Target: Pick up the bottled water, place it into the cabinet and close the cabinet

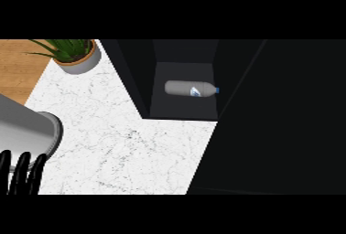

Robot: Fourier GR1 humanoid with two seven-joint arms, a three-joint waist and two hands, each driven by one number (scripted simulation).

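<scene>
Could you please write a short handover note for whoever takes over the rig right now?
Left hand: open, resting at the view's lower left edge, fingers up, holding nothing.
Right hand: not in view.
Bottled water: lying on its side inside the cabinet, cap towards the right.
Done: bottle picked up and placed inside.
Left: close the cabinet, which stands open.

Bottled water [191,88]: pale grey bottle, white-and-blue label, blue cap.
Pose: lying on its side, cap toward the view's right.
Location: inside the cabinet [184,106], on its floor.
Cabinet state: black, standing open.
</scene>
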